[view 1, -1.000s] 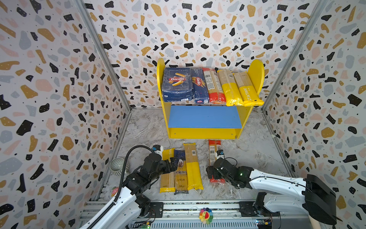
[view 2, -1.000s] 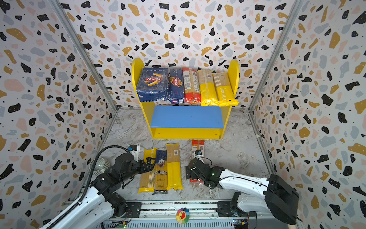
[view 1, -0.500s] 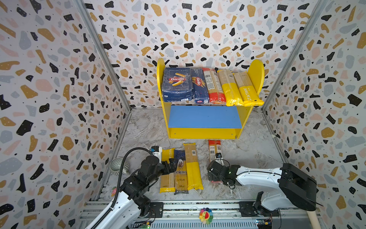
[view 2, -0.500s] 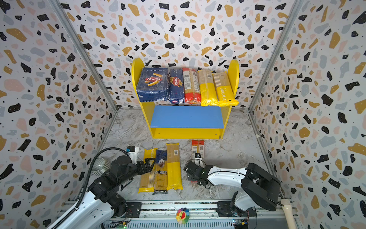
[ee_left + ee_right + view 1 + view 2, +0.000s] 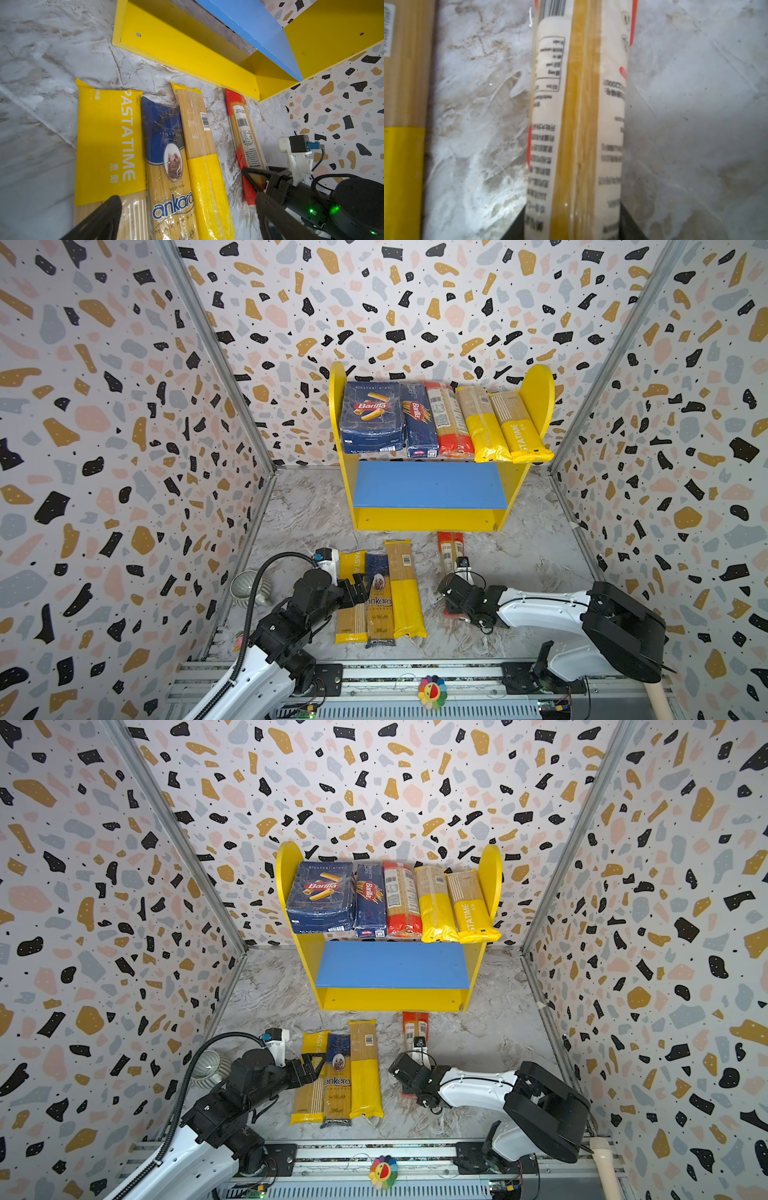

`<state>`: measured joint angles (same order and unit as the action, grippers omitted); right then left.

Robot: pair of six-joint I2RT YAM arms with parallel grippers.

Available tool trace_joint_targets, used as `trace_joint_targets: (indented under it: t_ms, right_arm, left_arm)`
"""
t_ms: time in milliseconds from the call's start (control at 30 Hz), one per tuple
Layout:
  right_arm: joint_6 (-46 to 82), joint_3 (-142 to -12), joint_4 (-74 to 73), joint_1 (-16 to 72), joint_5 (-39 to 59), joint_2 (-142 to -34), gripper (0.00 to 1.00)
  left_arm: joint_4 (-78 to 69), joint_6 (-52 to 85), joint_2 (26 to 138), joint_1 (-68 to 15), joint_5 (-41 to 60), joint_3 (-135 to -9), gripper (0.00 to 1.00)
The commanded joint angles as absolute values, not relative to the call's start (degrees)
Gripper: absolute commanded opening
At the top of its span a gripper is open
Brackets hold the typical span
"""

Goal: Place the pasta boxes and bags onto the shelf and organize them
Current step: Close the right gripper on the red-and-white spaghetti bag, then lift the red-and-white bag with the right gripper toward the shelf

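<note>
Five packs fill the shelf's [image 5: 536,398] top; four bags remain on the desk [image 5: 532,556], right tool [image 5: 254,182] grasping the red bag [image 5: 451,549], left tool [image 5: 353,593] released.

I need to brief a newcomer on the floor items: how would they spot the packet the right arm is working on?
Start at the yellow shelf against the back wall and look at the floor before it. Three packets lie side by side there; the red-ended spaghetti bag lies alone to their right, between the right gripper's jaws. It alone has red-orange ends.
</note>
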<state>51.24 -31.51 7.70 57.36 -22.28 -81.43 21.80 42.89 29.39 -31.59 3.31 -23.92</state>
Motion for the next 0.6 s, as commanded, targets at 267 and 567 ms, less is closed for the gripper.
trace_joint_targets:
  t_ms: [267,567]
  right_arm:
    - [52.96,-21.09,5.91,56.17,-1.43,-60.96,0.13]
    - [53.06,-18.65,1.40,49.28,10.35,-43.40,0.09]
  left_arm:
    - [22.50,43.15,29.52,-31.46,3.83,-25.09,1.00]
    - [22.54,43.51,31.03,-31.46,3.43,-26.75,1.00]
